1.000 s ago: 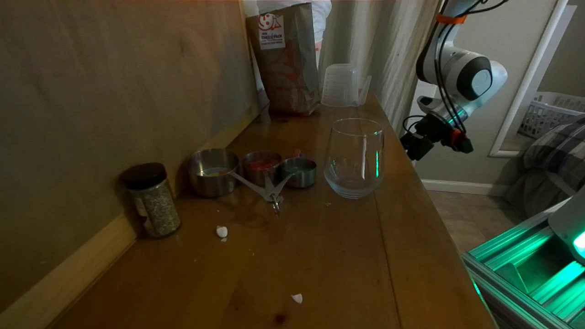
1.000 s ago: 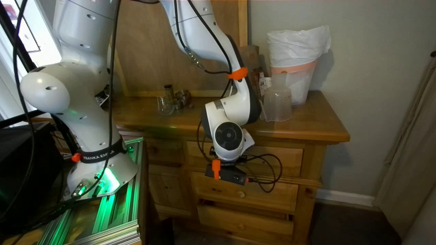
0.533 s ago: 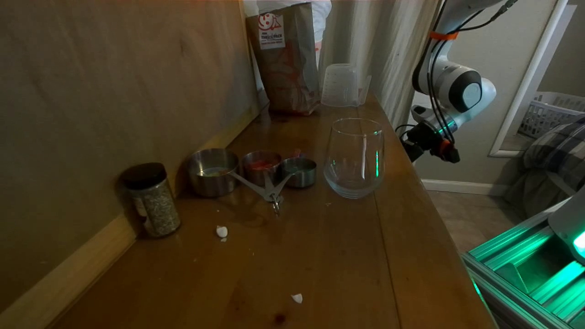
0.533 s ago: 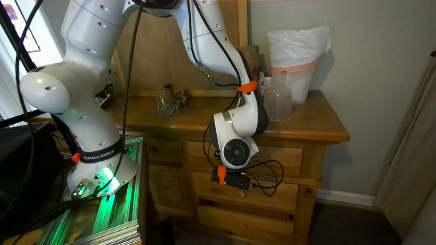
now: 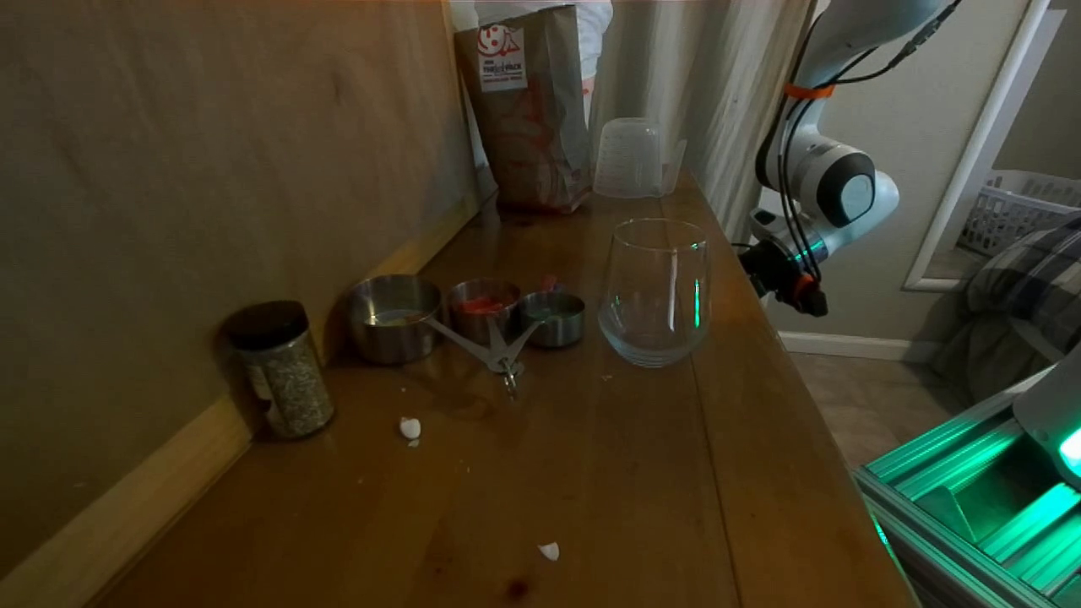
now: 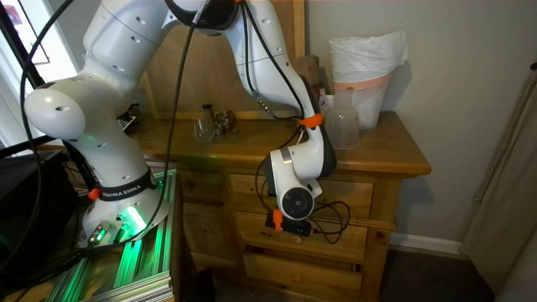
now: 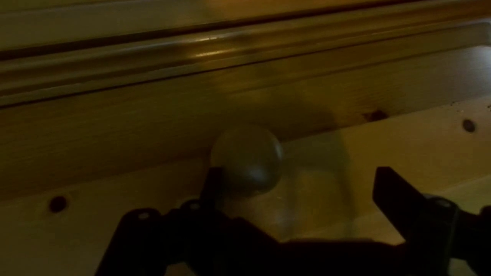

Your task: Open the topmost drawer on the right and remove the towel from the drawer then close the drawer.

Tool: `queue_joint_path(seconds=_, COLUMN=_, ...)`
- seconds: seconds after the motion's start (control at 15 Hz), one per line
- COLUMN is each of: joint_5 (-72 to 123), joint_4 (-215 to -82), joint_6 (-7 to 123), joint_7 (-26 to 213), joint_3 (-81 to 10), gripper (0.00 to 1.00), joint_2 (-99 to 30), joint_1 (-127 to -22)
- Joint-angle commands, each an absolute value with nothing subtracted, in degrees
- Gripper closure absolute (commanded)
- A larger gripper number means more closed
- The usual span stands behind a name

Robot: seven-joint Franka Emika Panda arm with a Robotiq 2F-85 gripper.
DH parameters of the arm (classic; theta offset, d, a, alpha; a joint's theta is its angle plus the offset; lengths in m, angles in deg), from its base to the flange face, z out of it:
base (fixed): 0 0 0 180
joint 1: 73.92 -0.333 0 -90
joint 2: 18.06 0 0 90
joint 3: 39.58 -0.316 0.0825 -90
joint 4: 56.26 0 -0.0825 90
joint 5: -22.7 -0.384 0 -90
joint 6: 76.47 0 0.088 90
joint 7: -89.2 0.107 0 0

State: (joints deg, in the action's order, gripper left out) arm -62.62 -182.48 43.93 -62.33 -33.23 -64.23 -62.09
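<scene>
Empty and spread wide around open room, the black two-fingered gripper (image 7: 299,170) hangs near a round brown knob (image 7: 249,153), the flat brown wooden top right drawer (image 6: 350,195) under the brown wooden countertop (image 6: 251,138)'s near edge.

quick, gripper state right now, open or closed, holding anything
Gripper: open, holding nothing; whether it touches the round knob can't be told.
</scene>
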Motion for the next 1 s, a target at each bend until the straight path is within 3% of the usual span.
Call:
queue_joint_path(seconds=0.0, joint_5=-65.9, joint_4=-180.1, joint_6=41.1, joint_7=-65.2, joint_3=-33.0, gripper=0.0, joint_2=-66.7, joint_1=-61.6)
queue_joint_path(seconds=0.27, joint_5=-67.9, joint_4=-178.7, joint_6=40.2, joint_7=-66.2, joint_3=-32.7, gripper=0.0, joint_2=-68.4, joint_1=-62.2)
queue_joint_path(seconds=0.33, joint_5=-68.1, joint_4=-178.3, joint_6=40.1, joint_7=-66.3, joint_3=-32.6, gripper=0.08, joint_2=-68.9, joint_1=-62.3)
queue_joint_path(seconds=0.4, joint_5=-68.6, joint_4=-178.0, joint_6=40.1, joint_7=-66.4, joint_3=-32.6, gripper=0.28, joint_2=-69.2, joint_1=-62.4)
queue_joint_path(seconds=0.53, joint_5=-69.4, joint_4=-177.7, joint_6=40.2, joint_7=-66.6, joint_3=-32.4, gripper=0.43, joint_2=-69.7, joint_1=-62.5)
queue_joint_path(seconds=0.8, joint_5=-70.5, joint_4=-176.9, joint_6=40.2, joint_7=-67.1, joint_3=-32.2, gripper=0.69, joint_2=-70.4, joint_1=-62.7)
queue_joint_path(seconds=0.93, joint_5=-70.6, joint_4=-177.1, joint_6=39.8, joint_7=-67.3, joint_3=-32.0, gripper=0.73, joint_2=-70.4, joint_1=-62.8)
